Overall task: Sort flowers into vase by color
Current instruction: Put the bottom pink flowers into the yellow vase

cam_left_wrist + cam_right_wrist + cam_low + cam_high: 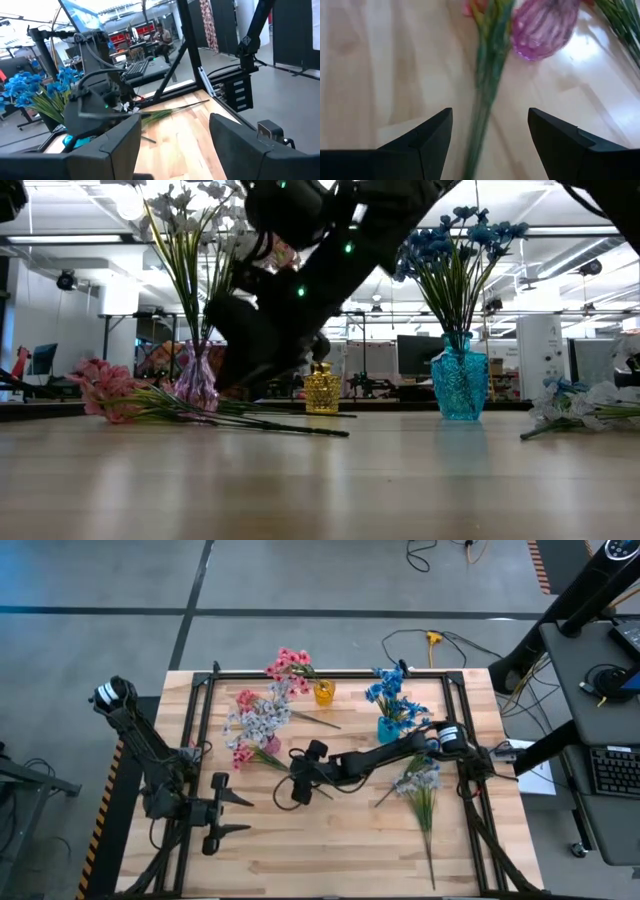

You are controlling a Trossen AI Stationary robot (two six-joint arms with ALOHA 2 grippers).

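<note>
The right gripper [490, 137] hangs over the pink flower [487, 75] lying on the table [330, 840], its fingers spread wide with nothing in them — the green stem runs up between the two fingers, toward the purple vase [542, 25] just beyond the tips. To grip well, drop straight down, keep the stem centred, and close on the stem, not the blossoms. The left gripper [222, 815] waits apart, fingers released.

Pink flowers [243, 754] lie by the purple vase [271, 745]; blue flowers [386, 692] stand in the teal vase [388, 729].
</note>
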